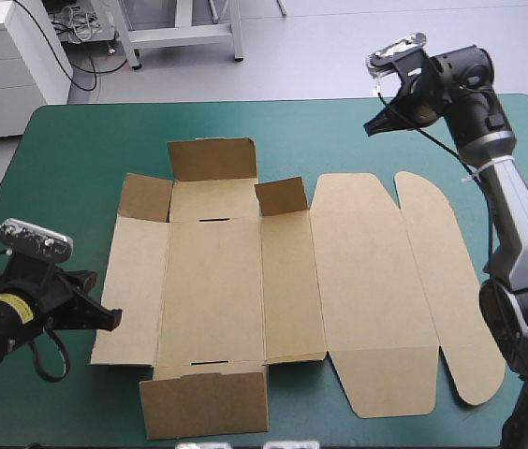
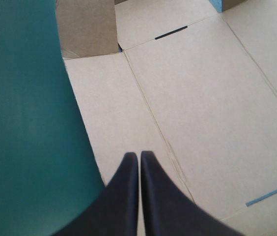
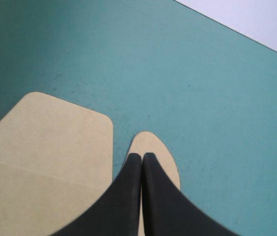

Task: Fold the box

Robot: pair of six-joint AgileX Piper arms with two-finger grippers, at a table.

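box [image 1: 292,271] lies opened out mid counter [image 1: 67,150], brown board on the teal-green cover [image 3: 202,98], long way running left to right, mostly flat

far end flap [image 1: 212,159] stands up. the two small corner flaps either side of it, left one [image 1: 146,196] and right one [image 1: 281,196], are lifted too. near end flap [image 1: 204,402] reads darker than the base, can't tell if it's raised. lid panel [image 1: 367,281] and rounded tab [image 1: 447,281] on the right lie flat. two thin slots in the base: far slot [image 1: 213,221], near slot [image 1: 210,362]

left claw [image 1: 110,318] clenched, fingers [image 2: 126,196] pressed together into one point, holding nothing. it is held up over the box's left edge, toward the near corner. its wrist view puts the tips over the left side panel [image 2: 109,108], just inside that edge. contact with the board: none

right claw [image 1: 376,124] also clenched and empty, held up over the far right part of the counter. its wrist view looks down on the far end of the rounded tab right at the tips, with the lid panel's rounded corner beside it and bare cover beyond
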